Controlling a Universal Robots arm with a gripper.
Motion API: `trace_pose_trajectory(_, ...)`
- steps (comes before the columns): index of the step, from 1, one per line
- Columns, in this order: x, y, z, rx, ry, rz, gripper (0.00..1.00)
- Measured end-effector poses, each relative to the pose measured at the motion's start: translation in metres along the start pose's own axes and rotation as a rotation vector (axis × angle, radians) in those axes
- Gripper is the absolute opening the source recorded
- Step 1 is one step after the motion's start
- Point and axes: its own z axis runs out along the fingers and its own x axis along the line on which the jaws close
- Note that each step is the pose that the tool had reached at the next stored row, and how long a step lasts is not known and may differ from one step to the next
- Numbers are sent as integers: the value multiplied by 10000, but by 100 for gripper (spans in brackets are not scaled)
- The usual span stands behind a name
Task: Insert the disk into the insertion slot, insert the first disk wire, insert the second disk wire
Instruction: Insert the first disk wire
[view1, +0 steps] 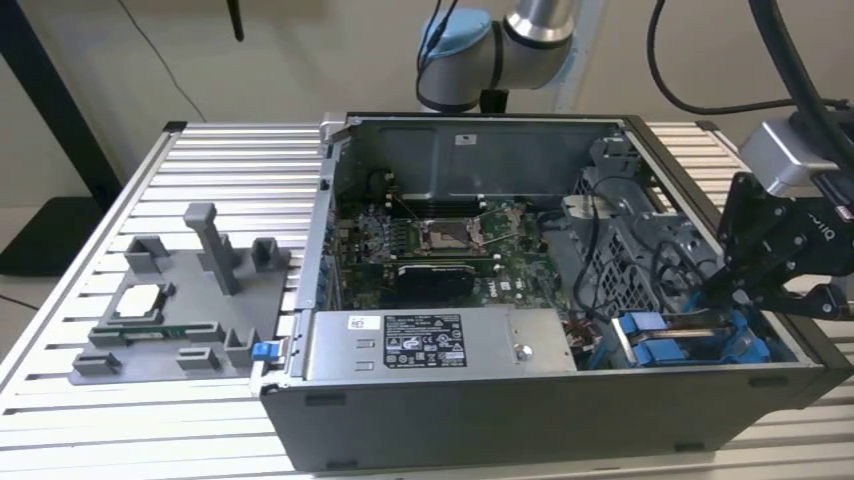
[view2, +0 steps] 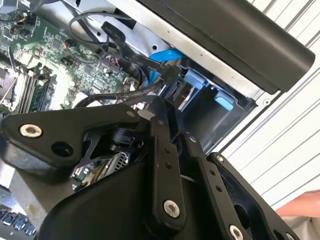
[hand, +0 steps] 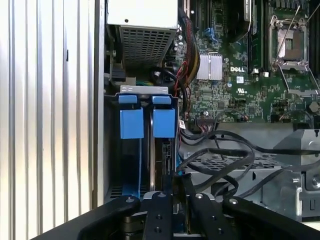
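One disk (hand: 164, 122) seated in insertion slot (hand: 142, 89), just ahead of gripper (hand: 177, 182), which is pinched closed on black wire (view2: 130, 93).

- Open computer case (view1: 534, 420) on slatted table (view1: 214, 180), centre-right.
- Gripper (view1: 742, 292) low over blue disk caddies (view1: 663, 350), case's near corner, exterior view's right.
- Power-supply box (view1: 427, 345) along case's near wall.
- Grey fixture (view1: 187, 300) by table's edge, exterior view's left.
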Motion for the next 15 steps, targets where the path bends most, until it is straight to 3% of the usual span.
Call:
trace_pose_trajectory(5, 9, -16, 15, -2, -74, -3, 0)
trace_pose_trajectory(15, 14, -19, 41, 47, -79, -13, 0)
